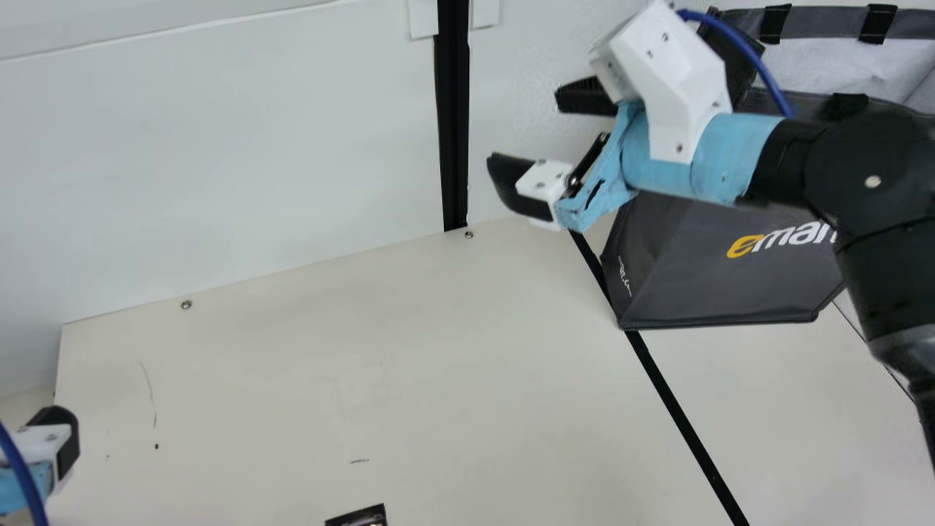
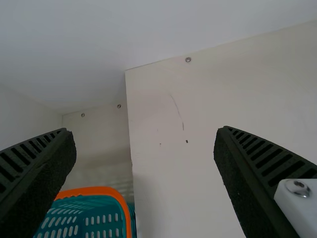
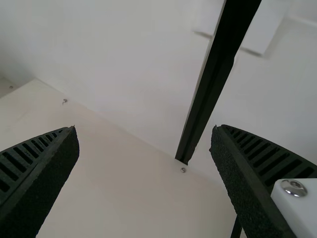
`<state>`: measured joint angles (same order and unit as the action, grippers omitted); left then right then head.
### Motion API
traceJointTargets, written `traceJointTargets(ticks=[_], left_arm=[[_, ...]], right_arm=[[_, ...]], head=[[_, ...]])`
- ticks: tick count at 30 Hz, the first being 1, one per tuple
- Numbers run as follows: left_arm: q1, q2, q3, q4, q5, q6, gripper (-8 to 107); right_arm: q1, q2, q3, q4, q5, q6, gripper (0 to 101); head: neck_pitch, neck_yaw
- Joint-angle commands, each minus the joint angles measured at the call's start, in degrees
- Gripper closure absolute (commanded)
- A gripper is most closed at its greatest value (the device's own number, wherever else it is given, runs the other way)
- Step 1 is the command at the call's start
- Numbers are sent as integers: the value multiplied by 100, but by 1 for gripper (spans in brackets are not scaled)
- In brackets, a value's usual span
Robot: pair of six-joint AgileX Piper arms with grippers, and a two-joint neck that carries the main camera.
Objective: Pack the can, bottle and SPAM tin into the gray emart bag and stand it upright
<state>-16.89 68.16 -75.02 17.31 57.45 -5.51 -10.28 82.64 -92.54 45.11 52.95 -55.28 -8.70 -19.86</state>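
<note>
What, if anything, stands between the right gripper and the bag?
Nothing visible does. In the main view the right gripper hangs open left of the bag; only the right arm itself crosses in front of the bag, hiding part of it.

1. Bag [image 1: 701,281], far right: partly hidden behind the right arm [image 1: 869,175], cut off at right.
2. Dark object [image 1: 359,517], near: cut off, unidentifiable.
3. Left gripper [image 1: 57,442], near left: partly cut off.
4. Basket [image 2: 101,191], left: partly cut off.

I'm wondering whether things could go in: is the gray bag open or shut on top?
Open. The gray bag has its top edges apart, and its pale lining shows between them.
</note>
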Motion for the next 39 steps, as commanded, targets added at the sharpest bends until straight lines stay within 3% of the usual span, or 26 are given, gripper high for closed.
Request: traceJointTargets(ticks=[1, 11, 20, 39], left_arm=[[0, 0, 0, 0, 0, 0, 9], [0, 0, 0, 0, 0, 0, 9], [0, 0, 0, 0, 0, 0, 9], [0, 0, 0, 0, 0, 0, 9]], right_arm=[[68, -47, 294, -90, -113, 35, 6], [368, -290, 1128, -415, -557, 250, 6], [520, -354, 1566, -598, -682, 315, 6], [527, -322, 1645, -578, -698, 261, 6]], head=[[-130, -14], [-130, -14], [-130, -14], [-130, -14]])
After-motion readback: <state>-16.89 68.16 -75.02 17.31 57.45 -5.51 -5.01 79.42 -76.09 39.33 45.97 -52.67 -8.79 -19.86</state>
